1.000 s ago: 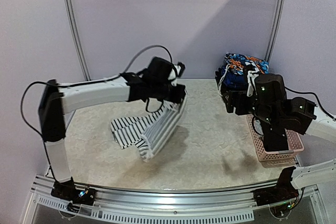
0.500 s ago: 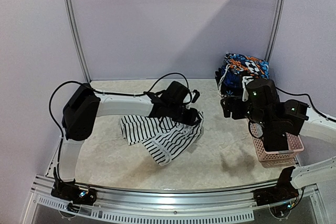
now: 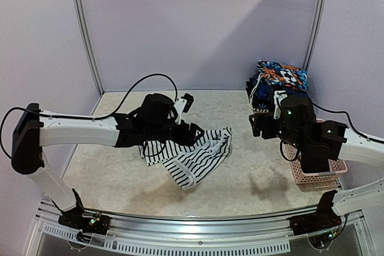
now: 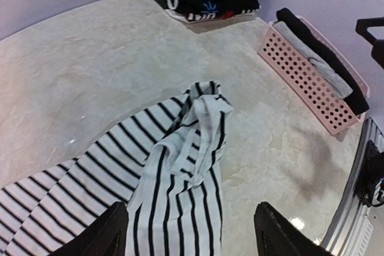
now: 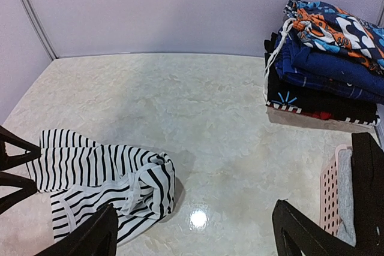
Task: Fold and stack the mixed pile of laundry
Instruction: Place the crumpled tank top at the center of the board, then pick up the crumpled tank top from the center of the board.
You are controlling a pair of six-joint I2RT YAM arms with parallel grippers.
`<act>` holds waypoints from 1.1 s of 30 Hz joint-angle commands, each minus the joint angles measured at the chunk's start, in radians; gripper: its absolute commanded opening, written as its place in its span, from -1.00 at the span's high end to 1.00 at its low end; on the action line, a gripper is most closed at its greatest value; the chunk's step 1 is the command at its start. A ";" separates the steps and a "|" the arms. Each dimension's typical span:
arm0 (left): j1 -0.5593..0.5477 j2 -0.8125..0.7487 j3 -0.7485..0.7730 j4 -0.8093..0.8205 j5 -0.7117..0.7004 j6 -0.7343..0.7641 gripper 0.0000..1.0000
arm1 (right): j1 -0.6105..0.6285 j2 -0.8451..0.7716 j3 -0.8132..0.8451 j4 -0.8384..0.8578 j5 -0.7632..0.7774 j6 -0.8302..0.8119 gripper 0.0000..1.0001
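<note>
Striped garment (image 3: 192, 157): black-and-white, rumpled, partly doubled over, lying on the desk (image 3: 252, 166). Black garment (image 5: 367, 184) and grey garment (image 5: 345, 190): side by side inside the pink basket (image 5: 329, 199).

No text, brand or number can be read: besides the bold orange, blue and white print on the top garment of the stack, the only print is a blurred strip of white, blue and red marks on the black garment (image 5: 318, 104) low in the folded stack (image 5: 336, 46), and neither wrist view shows it sharply enough to make out.
</note>
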 commanded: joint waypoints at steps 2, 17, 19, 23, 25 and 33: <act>-0.012 -0.156 -0.137 -0.110 -0.221 0.062 -0.50 | 0.005 0.033 -0.017 0.120 0.018 -0.044 -0.79; -0.012 -0.442 -0.390 -0.360 -0.352 -0.053 -0.40 | 0.006 0.161 -0.056 0.358 -0.011 -0.120 -0.79; -0.013 -0.459 -0.407 -0.386 -0.342 -0.069 -0.38 | 0.006 0.180 -0.050 0.379 -0.006 -0.134 -0.78; -0.015 -0.496 -0.432 -0.451 -0.350 -0.096 -0.33 | 0.003 0.215 -0.031 0.410 0.018 -0.158 -0.79; -0.016 -0.518 -0.447 -0.468 -0.343 -0.112 -0.29 | -0.001 0.236 -0.013 0.413 0.023 -0.168 -0.79; -0.032 -0.564 -0.498 -0.523 -0.293 -0.190 -0.11 | -0.017 0.311 0.031 0.423 0.009 -0.176 -0.78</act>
